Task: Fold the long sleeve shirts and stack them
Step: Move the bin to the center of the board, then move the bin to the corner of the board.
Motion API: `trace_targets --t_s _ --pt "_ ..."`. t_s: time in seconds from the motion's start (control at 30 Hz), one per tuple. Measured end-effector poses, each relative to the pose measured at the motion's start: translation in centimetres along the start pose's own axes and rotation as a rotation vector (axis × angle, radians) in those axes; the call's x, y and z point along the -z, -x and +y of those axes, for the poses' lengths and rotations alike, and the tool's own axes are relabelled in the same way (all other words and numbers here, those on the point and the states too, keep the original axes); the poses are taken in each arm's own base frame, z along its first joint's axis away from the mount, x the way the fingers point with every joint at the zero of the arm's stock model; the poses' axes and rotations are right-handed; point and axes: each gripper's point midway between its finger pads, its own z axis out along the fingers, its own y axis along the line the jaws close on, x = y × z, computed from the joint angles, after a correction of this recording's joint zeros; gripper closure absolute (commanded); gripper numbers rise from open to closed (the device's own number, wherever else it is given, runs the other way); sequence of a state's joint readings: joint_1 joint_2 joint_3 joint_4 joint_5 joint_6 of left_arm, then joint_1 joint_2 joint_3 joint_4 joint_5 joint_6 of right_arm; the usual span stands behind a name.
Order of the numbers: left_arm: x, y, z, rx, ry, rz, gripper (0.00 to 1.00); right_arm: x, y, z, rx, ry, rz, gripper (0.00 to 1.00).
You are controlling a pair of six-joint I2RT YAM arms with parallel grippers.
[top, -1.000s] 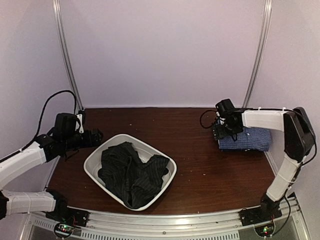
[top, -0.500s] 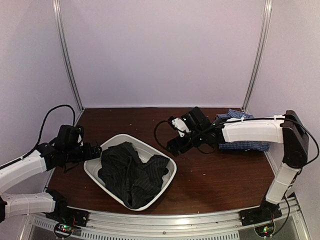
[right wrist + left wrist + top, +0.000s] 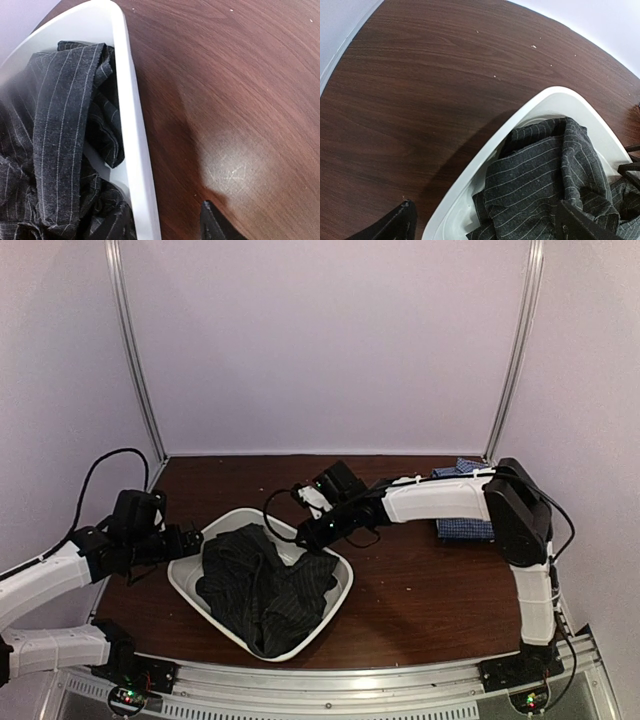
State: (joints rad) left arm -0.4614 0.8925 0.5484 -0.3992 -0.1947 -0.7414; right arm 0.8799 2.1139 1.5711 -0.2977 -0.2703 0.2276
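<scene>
**Pinstriped shirt heaped in the tub, a gripper at each side**

The black cloth shirt with thin pale pinstripes (image 3: 262, 590) lies crumpled inside the white oval plastic tub (image 3: 134, 130) on the dark brown wooden table (image 3: 420, 590). The left gripper (image 3: 190, 540) hangs just beside the tub's left rim, fingers spread wide. The right gripper (image 3: 312, 530) is at the tub's far right rim; its fingers are partly apart, but whether they are moving cannot be told. The folded blue-and-white small-check shirt (image 3: 462, 529) lies well to the right of the tub.

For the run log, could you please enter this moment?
black pinstriped cloth shirt: in white oval plastic tub; blue-checked shirt: far right; left gripper: open; right gripper: by tub rim
</scene>
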Motion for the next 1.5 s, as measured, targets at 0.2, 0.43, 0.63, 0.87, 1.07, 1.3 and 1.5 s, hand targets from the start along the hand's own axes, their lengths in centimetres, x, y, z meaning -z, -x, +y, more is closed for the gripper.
trace_targets --t_s 0.2,0.43,0.63,0.87,1.07,1.3,1.5 --pt "0.2 0.1 -0.2 -0.01 -0.011 -0.001 0.02 -0.4 0.6 -0.3 -0.077 -0.006 -0.023 0.98" --pt "0.1 1.3 -1.6 -0.012 -0.036 0.01 0.02 0.8 0.8 -4.6 -0.275 -0.102 -0.132 1.0" --pt "-1.7 1.7 -2.6 -0.041 -0.031 0.037 0.02 1.6 1.7 -8.1 -0.386 -0.189 -0.2 0.97" --pt "-5.3 1.9 -4.2 -0.069 -0.033 0.092 0.16 1.7 2.8 -8.3 -0.453 -0.192 -0.263 0.82" --pt "-7.3 1.1 -4.5 -0.092 -0.023 0.131 0.4 1.6 3.1 -8.3 -0.489 -0.172 -0.316 0.76" --pt "-7.8 1.0 -4.5 -0.093 -0.026 0.126 0.59 1.6 2.9 -8.4 -0.493 -0.171 -0.33 0.44" --pt "-9.4 0.0 -3.9 -0.107 0.006 0.151 0.76 4.3 3.2 -8.4 -0.468 -0.197 -0.359 0.31"
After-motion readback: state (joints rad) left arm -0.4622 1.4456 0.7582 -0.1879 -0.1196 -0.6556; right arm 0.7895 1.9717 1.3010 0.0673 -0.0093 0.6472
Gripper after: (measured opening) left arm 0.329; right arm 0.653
